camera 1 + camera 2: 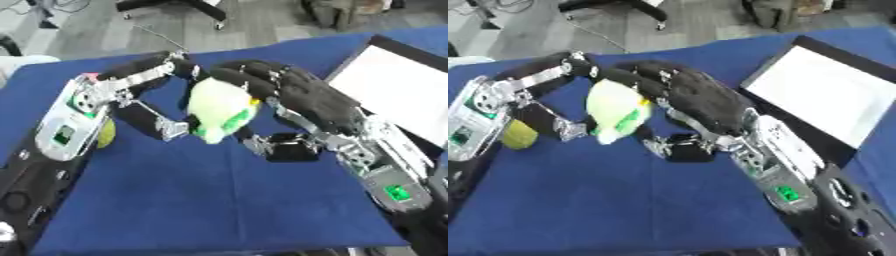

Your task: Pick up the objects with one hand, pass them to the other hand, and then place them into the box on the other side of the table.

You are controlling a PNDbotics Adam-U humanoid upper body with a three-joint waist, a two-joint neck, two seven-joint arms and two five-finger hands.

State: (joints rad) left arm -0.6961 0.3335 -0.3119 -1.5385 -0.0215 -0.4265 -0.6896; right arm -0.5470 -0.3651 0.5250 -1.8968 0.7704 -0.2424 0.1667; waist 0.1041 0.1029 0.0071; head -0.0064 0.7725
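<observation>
Your left robot hand (pixel 162 125) and right robot hand (pixel 293 92) both clasp the plush toy (pixel 219 107) between them, the box (pixel 824 92) to its right.

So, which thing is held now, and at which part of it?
A pale green soft toy sits between both hands: the right hand curls over its top, the left hand pinches its left side.
</observation>
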